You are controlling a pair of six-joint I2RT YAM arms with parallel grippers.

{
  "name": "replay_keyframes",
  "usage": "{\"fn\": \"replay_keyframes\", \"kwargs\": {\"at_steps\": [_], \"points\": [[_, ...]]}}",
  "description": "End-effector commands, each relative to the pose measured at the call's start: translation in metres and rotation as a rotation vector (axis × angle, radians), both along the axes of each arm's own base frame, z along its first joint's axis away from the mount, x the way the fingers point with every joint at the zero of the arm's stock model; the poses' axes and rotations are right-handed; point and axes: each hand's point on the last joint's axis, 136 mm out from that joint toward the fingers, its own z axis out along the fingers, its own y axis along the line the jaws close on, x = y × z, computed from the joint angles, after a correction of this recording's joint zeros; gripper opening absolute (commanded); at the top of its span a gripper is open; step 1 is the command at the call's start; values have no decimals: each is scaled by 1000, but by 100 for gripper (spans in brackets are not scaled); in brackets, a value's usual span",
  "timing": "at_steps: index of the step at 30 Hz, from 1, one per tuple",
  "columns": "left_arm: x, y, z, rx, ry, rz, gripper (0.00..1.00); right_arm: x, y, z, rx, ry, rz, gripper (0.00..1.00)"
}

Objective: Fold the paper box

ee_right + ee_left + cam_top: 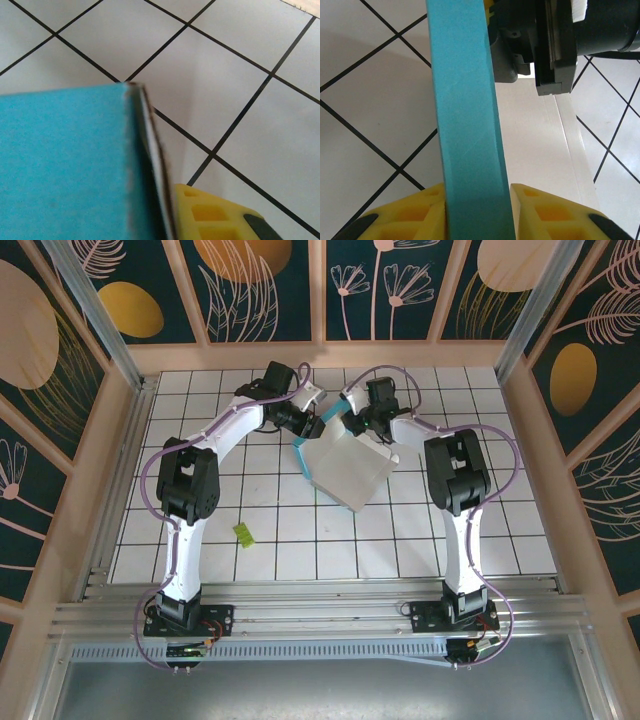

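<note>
paper box (350,468): sits on the far half of the desk (500,520), midway between its left and right edges, pale inside up, teal walls raised along its left and far sides.
left claw (477,212): nipping the teal far wall, a yellow pad (415,217) tight on either face of the card.
right claw (352,420): up at the box's far flap. From its wrist I see one yellow pad (215,215) right against the card's raw edge, and the other is hidden behind the teal, so I can't tell if it's truly gripping.
weight: feather-light by the look of it, and it would slide across those tiles at a nudge.
stiffness: thin card. It should bend readily along its creases and buckle or dent if squeezed mid-panel.
surface: smooth and matt. I'd guess the soft pads hold it fine.
where to take it: by a flap or wall edge close to a crease, with the other claw steadying the opposite side.
pointing: skewed to the tile lines, one corner aimed toward the near edge of the desk.
long axis: looks to run diagonally, far-left to near-right, though the raised walls make that hard to call.
</note>
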Motion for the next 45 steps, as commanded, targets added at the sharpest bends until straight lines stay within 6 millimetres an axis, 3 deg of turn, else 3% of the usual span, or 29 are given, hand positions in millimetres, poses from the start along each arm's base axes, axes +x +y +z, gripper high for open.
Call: {"fn": "replay_keyframes", "kwargs": {"at_steps": [1, 7, 12, 19, 31, 39, 45], "points": [[-18, -16, 4, -45, 31, -70, 33, 3, -11, -7, 48, 66, -20, 20], [-7, -2, -14, 62, 14, -11, 33, -10, -16, 13, 177, 117, 12, 28], [-4, 1, -15, 81, 3, 4, 32, -25, -21, 24, 203, 110, 18, 30], [-4, -2, -6, 60, -9, -1, 32, -30, -39, 8, 89, 95, -24, 31], [-5, -4, -5, 48, -1, -6, 32, -14, -21, 3, 130, 91, 29, 30], [-4, -5, -3, 43, -4, -7, 32, -13, -11, -3, 121, 117, 65, 17], [-3, -6, -3, 40, -6, -10, 32, -12, -6, -7, 115, 136, 70, 16]]}}
